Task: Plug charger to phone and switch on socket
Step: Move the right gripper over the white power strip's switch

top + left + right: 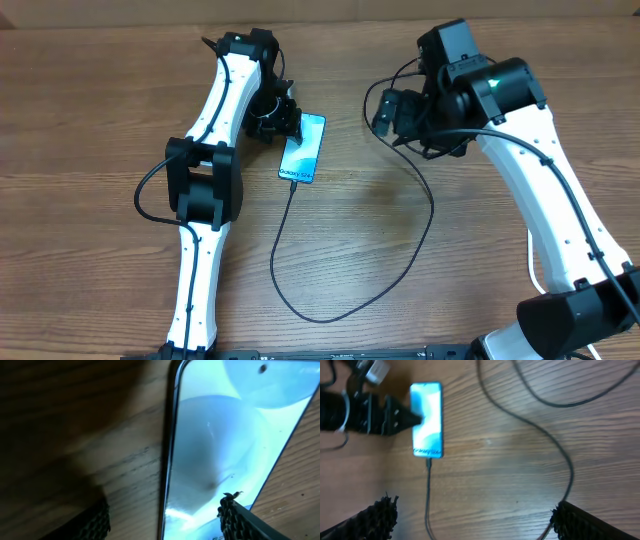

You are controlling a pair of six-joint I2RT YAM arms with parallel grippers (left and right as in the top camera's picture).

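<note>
Wood-grain table (400, 250) fills the view, brown and bare, with a pale tan strip along its far edge. The phone (303, 148) lies flat left of centre, its light-blue screen up and its black text at the near end. The charger (425, 215), a thin black cable, meets that near end, loops toward the near edge, then climbs to the right and disappears under the right arm. The left gripper (278, 122) sits at the phone's far left corner, fingers apart, one fingertip (240, 517) over the screen and the other over the wood, clamping nothing. The right gripper (474, 507) hovers to the right, spread wide and empty.
</note>
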